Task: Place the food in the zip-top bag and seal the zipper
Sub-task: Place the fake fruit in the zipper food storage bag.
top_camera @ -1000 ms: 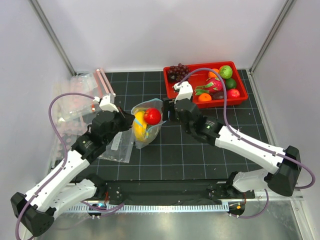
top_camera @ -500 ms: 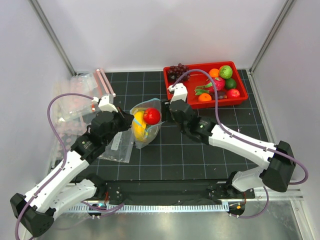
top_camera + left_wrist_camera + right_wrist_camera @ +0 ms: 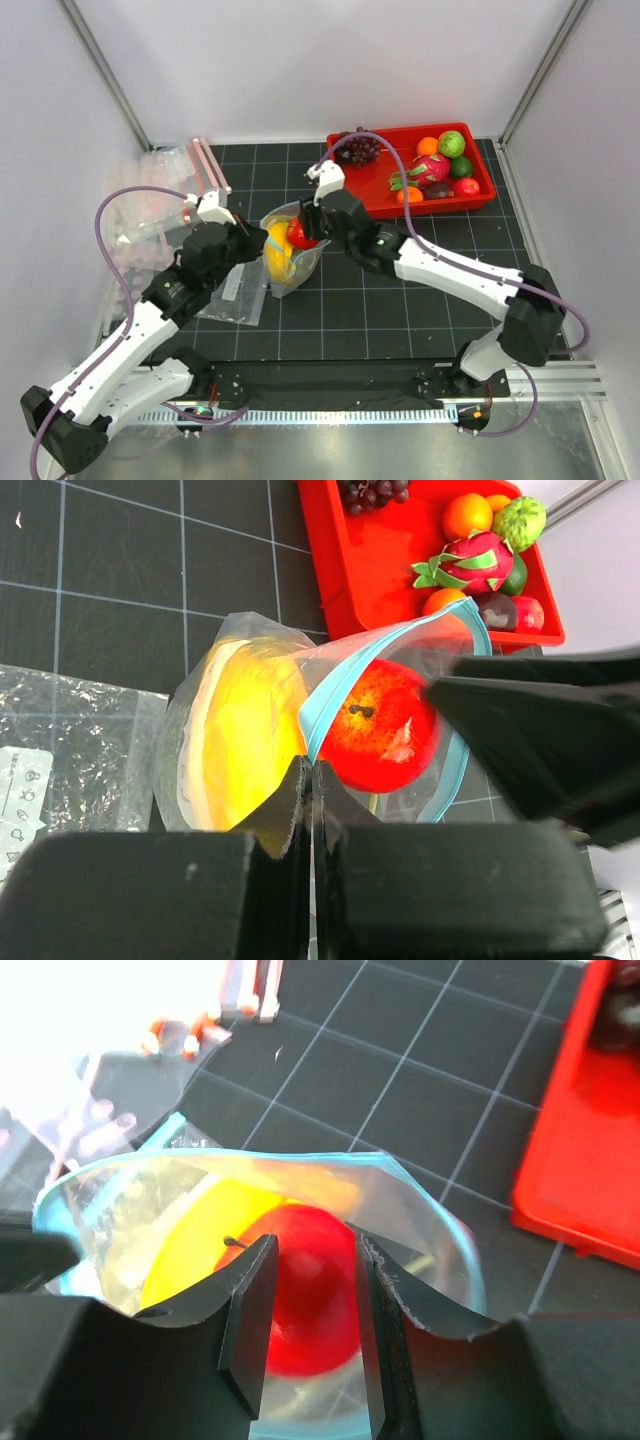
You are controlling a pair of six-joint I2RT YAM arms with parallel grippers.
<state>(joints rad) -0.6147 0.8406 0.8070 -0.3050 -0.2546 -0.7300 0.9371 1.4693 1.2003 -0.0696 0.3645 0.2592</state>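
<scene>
The zip-top bag [image 3: 290, 272] stands on the black mat with its mouth held up and wide. My left gripper [image 3: 248, 238] is shut on its rim, pinching the teal zipper [image 3: 330, 695] between the jaws [image 3: 312, 770]. Inside lie a yellow banana [image 3: 245, 730] and a small red fruit [image 3: 380, 725], the red one high in the mouth. My right gripper [image 3: 305, 228] hangs over the mouth from the right. Its fingers stand partly apart with the red fruit [image 3: 310, 1300] showing beneath the gap [image 3: 314, 1260], not clamped.
A red tray [image 3: 480, 195] at the back right holds several toy fruits, among them a pink dragon fruit [image 3: 425, 170] and dark grapes [image 3: 355, 148]. Spare clear bags [image 3: 150, 200] lie at the left, and one flat bag [image 3: 235, 290] lies under the left arm.
My right gripper has swung left from beside the bag to over its mouth, and its jaws have narrowed. The left gripper and the bag have stayed put.
</scene>
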